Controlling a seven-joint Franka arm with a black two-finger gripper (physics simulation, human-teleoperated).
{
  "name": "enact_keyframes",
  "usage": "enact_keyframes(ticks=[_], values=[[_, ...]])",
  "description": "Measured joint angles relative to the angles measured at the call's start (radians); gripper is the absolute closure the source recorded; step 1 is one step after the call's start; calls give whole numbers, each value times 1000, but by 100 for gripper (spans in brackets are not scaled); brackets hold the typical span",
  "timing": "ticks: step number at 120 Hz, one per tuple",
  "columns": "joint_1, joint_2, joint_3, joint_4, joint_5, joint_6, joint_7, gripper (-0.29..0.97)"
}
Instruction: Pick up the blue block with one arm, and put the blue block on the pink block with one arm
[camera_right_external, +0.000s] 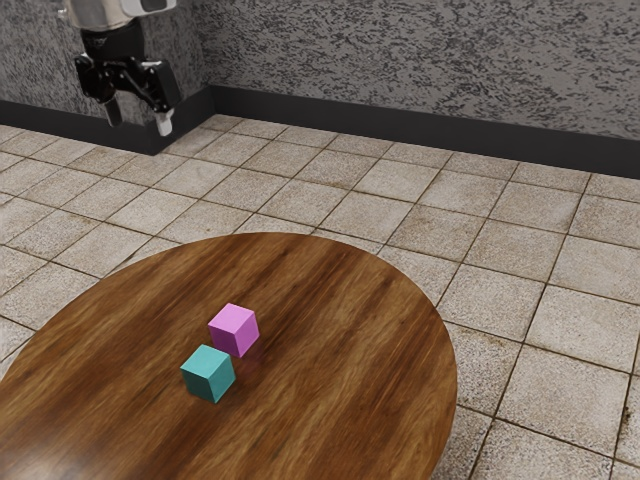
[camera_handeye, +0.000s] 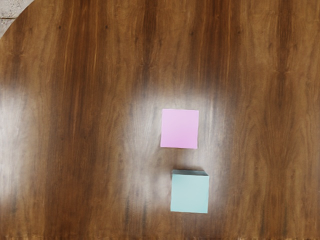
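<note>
The gripper hangs high up, fingers wide apart, holding nothing. Far below it on the desk sits the blue block, just beside the pink block. It looks hard and probably light, so pinch two flat sides.

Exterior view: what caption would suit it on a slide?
Open end effector hangs high over a round wooden table holding a blue block and a pink block, slightly apart.
</note>
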Motion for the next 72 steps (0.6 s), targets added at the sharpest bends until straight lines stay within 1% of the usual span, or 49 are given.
enact_keyframes(ticks=[17, 26, 34, 49, 61, 72], values=[[23, 1, 7, 17, 3, -38, -10, 0], [30, 29, 2, 262, 1, -94, -14, 0], [28, 42, 2, 353, -12, -146, -18, 0], [20, 73, 2, 388, -30, -206, -24, 0], [10, 101, 6, 389, -36, -222, -27, 0], [-2, 99, 9, 389, -37, -232, -30, 0]])
